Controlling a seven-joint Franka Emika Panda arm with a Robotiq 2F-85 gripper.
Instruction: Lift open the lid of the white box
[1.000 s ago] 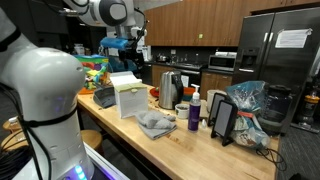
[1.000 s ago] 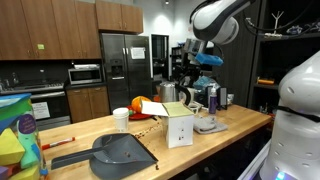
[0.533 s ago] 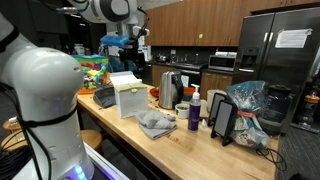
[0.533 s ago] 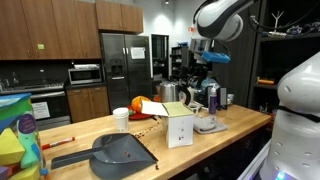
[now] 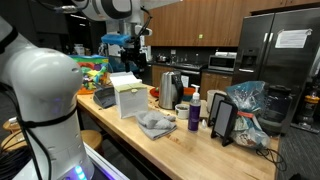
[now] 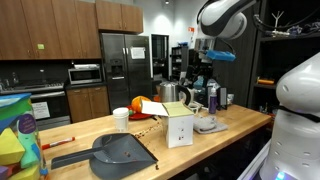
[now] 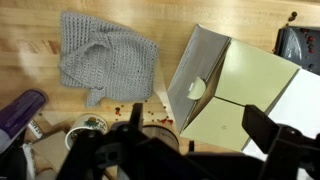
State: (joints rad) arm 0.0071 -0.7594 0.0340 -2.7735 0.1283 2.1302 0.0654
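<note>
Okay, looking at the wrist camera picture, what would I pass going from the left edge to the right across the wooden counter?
purple plastic bottle → grey knitted cloth → white cube-like box

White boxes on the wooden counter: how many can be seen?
1. The white box stands on the counter beside the grey cloth. Others may be hidden behind clutter.
</note>
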